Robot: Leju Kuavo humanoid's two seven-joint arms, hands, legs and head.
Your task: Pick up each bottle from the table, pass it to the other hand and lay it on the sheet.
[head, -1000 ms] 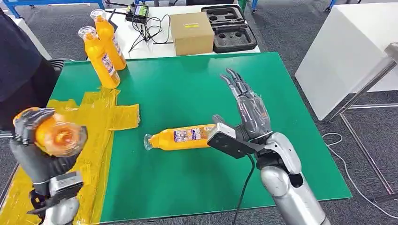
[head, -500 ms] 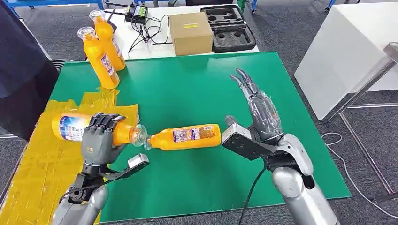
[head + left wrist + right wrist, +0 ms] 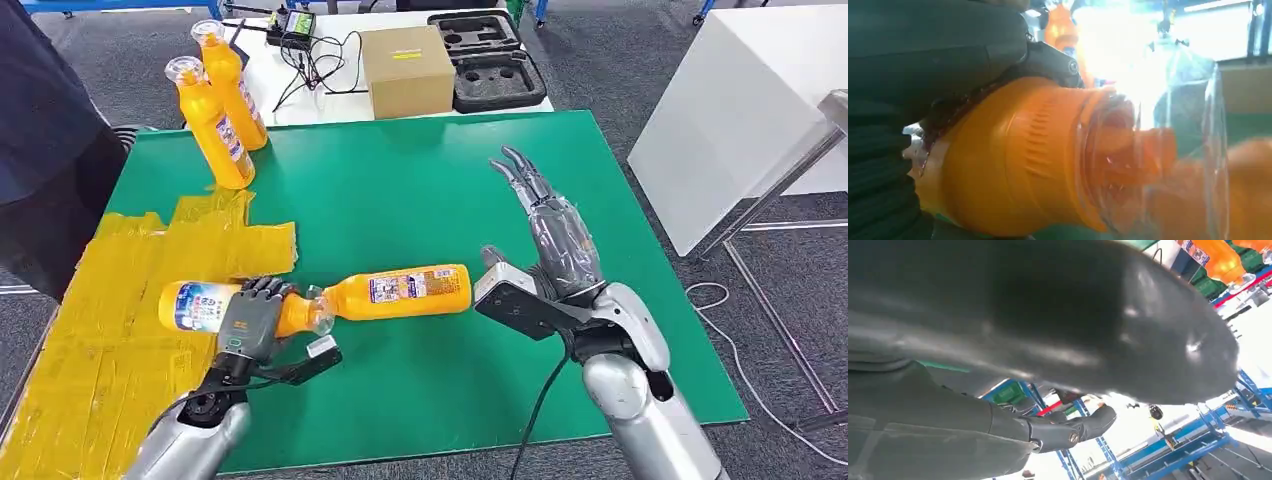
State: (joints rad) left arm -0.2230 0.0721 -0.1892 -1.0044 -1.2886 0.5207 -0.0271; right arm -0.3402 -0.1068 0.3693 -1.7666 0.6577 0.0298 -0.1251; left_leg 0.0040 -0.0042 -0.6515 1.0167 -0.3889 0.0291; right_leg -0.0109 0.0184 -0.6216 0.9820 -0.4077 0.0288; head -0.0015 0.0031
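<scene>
My left hand (image 3: 250,322) grips an orange bottle (image 3: 197,305) that lies low over the edge of the yellow sheet (image 3: 120,290), clear cap toward the table's middle. In the left wrist view the held bottle (image 3: 1018,160) is seen close up with its clear cap (image 3: 1158,150). A second orange bottle (image 3: 400,291) lies on its side on the green mat (image 3: 420,190), its cap almost touching the held bottle's cap. My right hand (image 3: 545,245) stands open just right of that bottle's base, fingers stretched away. Two more bottles (image 3: 212,125) (image 3: 232,82) stand upright at the mat's far left.
A person in dark clothing (image 3: 45,150) stands at the left edge. Behind the mat on a white table sit a cardboard box (image 3: 407,70), a black foam case (image 3: 490,58) and cables (image 3: 310,55). A white cabinet (image 3: 745,110) stands to the right.
My left hand has swung the bottle down from upright near the camera and brought it low over the sheet's edge. The right hand has shifted slightly right and stays open.
</scene>
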